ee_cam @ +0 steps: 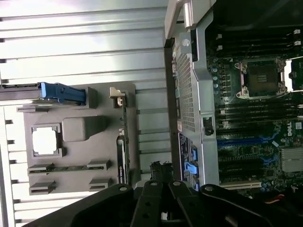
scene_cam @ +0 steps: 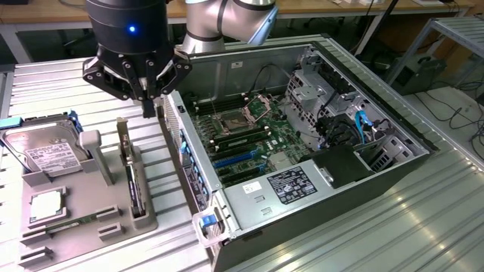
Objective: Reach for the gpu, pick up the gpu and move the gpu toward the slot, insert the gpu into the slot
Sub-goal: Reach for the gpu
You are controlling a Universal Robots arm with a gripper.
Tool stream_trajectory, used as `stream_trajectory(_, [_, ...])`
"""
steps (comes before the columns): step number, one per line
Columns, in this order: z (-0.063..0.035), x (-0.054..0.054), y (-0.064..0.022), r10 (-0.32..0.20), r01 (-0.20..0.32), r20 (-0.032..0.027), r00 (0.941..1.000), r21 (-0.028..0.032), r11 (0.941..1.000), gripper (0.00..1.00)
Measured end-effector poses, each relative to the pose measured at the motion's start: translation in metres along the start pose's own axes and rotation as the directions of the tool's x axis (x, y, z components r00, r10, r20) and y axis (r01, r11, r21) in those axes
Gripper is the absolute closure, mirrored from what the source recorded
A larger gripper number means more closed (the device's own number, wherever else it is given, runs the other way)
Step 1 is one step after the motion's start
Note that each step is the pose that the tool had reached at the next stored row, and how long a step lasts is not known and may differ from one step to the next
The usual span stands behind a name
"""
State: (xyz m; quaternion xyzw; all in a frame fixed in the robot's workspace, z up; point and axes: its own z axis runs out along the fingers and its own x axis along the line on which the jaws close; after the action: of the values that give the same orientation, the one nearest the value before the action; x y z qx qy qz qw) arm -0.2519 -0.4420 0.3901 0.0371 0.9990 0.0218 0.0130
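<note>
The gpu [scene_cam: 134, 180] stands on its long edge in a grey holder [scene_cam: 79, 221], its pale bracket [scene_cam: 123, 136] at the far end. In the wrist view the gpu [ee_cam: 124, 146] shows edge-on as a thin dark strip. My gripper [scene_cam: 149, 107] hangs above the gpu's far end, just beside the case wall, with its fingers shut and nothing between them. Its fingertips [ee_cam: 161, 171] sit close together between holder and case. The slot [scene_cam: 233, 160] is a long blue strip on the green motherboard inside the open case, and the slot [ee_cam: 241, 141] also shows in the wrist view.
The holder also carries a silver-labelled hard drive [scene_cam: 47, 154] with a blue rail, a square processor [scene_cam: 47, 205] and a green memory stick [scene_cam: 72, 224]. The open computer case [scene_cam: 189, 164] lies on a ribbed metal table [scene_cam: 393, 226], its perforated wall next to the holder.
</note>
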Motion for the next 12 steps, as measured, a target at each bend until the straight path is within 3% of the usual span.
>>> stream_trajectory(12, [0.0008, 0.011, -0.0047, 0.000, 0.000, 0.0000, 1.0000, -0.0002, 1.0000, 0.89])
